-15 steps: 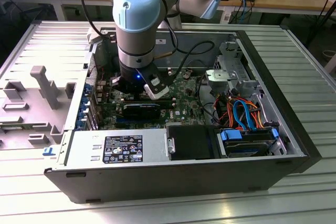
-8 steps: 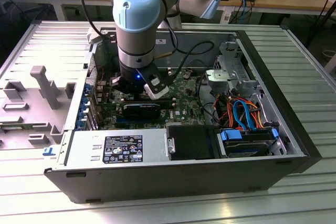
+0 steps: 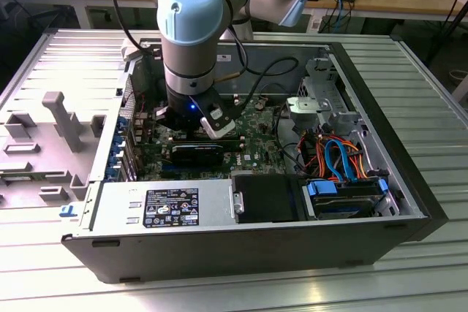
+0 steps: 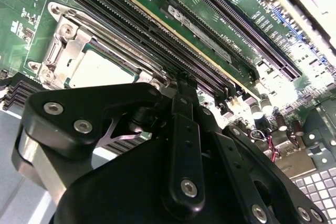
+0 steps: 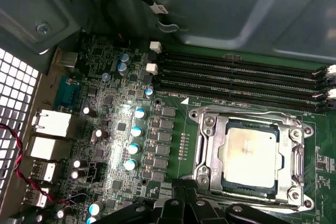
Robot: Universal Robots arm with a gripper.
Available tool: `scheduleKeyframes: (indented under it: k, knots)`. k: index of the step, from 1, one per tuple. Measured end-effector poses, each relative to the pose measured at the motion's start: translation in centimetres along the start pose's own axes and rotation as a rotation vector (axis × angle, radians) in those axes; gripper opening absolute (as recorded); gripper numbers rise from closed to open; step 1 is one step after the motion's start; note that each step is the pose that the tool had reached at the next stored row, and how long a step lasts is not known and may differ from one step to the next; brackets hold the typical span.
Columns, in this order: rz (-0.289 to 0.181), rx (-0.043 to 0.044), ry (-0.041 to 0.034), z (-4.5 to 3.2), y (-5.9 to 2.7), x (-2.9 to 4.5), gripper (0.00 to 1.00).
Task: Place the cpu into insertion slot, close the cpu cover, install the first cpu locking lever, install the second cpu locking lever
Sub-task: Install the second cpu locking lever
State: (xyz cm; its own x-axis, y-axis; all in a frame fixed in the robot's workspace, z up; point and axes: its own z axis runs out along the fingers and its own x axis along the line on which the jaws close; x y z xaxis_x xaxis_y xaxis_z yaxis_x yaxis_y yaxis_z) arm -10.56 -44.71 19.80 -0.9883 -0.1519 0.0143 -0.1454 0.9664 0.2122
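Looking down into the open computer case (image 3: 409,180), you've got the arm reaching in with the gripper (image 5: 184,203) hanging low over the green motherboard (image 5: 115,129), right at the edge of the socket (image 5: 207,129). In the first wrist view the chip (image 5: 249,153) is already sitting flat in that socket, its silvery top showing through the window of the metal cover (image 5: 210,156), which lies down flat around it. So the chip is just ahead of the gripper, pretty much next door to the black fingertips, and the long black memory slots (image 5: 236,72) run along the far side of the socket from the gripper. In the second wrist view you see the same chip (image 4: 97,69) and cover (image 4: 68,40) just beyond the gripper body (image 4: 181,93), with the memory slots (image 4: 157,30) running diagonally past it. The fingers are pressed together, and I can't make out anything pinched between them. From the exterior view, the arm's blue-capped joint (image 3: 190,5) sits above the board, with the grey power supply (image 3: 161,206) and the bundle of coloured cables (image 3: 336,158) well off from the gripper.
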Motion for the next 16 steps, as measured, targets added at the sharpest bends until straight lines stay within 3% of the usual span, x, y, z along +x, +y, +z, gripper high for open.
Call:
scheduleKeyframes:
  k: [5, 8, 10, 16]
  knots:
    - [0.000, 0.0018, 0.0005, -0.33, 0.11, 0.00, 0.11]
    - [0.001, 0.0229, 0.0036, -0.29, 0.54, -0.06, 0.11]
    - [0.001, 0.0229, 0.0036, -0.21, 0.91, -0.12, 0.11]
    - [0.001, 0.0226, 0.0035, -0.19, 0.93, -0.12, 0.11]
